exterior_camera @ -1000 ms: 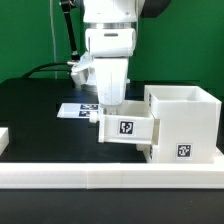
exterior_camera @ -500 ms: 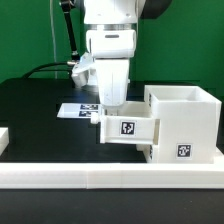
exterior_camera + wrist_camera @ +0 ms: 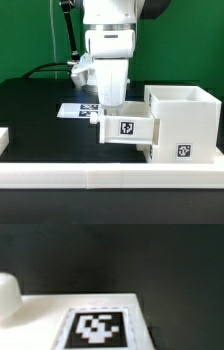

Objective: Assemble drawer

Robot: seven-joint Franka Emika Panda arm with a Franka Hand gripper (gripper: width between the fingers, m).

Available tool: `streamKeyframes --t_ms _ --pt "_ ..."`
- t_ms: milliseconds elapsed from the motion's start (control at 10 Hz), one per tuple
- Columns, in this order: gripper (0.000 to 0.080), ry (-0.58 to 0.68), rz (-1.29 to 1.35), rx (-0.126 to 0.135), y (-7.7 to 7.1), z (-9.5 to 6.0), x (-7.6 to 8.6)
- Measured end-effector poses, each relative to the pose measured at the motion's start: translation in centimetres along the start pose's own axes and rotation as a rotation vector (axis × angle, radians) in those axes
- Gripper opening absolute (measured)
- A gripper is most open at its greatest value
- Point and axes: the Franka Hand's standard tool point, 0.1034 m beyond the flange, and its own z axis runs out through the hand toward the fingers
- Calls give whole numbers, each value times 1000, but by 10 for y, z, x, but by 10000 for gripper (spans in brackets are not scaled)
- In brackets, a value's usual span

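Our fingers [image 3: 112, 108] sit low at the tray [image 3: 128, 129], most likely closed on it. The tray juts partway from the casing [image 3: 184, 122] on the desk's [image 3: 40, 110] right. We judge insertion underway; next, a straight push.

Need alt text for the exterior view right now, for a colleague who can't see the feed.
A white robot arm's tool reaches down at a small white plastic tray with a black-and-white tag, which sits partly inside a large white cube casing on the exterior view's right. A long low white border wall crosses the foreground.
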Motion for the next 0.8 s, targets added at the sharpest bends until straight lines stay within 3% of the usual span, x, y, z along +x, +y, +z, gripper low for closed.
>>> streamKeyframes --t_ms 400,800 --pt "42 0 -1 -2 3 -2 3" --pt "42 8 -22 1 3 2 17"
